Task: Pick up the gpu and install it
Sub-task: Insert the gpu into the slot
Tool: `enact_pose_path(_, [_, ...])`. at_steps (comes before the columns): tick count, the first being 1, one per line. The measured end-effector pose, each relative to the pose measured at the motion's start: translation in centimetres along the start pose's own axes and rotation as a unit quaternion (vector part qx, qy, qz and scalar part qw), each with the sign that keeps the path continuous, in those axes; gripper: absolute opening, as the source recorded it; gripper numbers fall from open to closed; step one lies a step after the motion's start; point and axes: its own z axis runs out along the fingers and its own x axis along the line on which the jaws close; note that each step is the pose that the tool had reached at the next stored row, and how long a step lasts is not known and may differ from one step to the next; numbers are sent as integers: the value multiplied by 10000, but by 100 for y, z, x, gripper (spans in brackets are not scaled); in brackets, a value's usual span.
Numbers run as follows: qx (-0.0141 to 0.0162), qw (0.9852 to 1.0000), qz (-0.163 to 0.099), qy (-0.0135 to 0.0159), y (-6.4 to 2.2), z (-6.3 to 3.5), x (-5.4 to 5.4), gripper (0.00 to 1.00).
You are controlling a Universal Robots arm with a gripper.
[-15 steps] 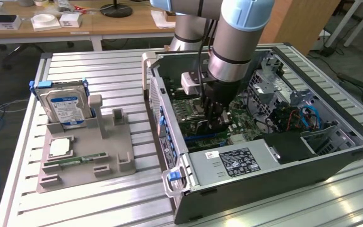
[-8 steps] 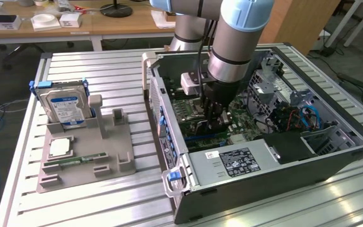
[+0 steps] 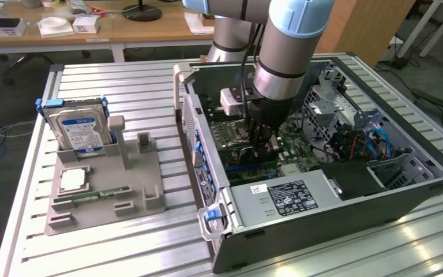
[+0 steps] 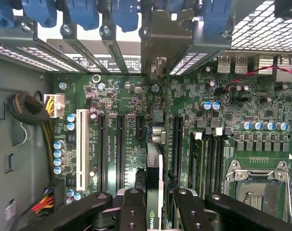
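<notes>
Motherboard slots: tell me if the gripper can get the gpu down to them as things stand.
Probably yes. The gripper holds the gpu edge-on just above the motherboard, inside the open case, with nothing visible between card and slots.

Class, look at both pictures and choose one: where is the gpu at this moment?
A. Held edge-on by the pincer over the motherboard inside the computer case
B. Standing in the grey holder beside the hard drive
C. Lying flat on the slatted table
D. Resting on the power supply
A: the wrist view shows the gpu clamped in the pincer above the motherboard, inside the computer case.
</notes>
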Motion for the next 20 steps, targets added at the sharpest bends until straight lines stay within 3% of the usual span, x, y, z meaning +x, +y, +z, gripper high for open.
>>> enact_pose_path(20, [-1, 10000, 0, 0, 3, 5, -16, 27])
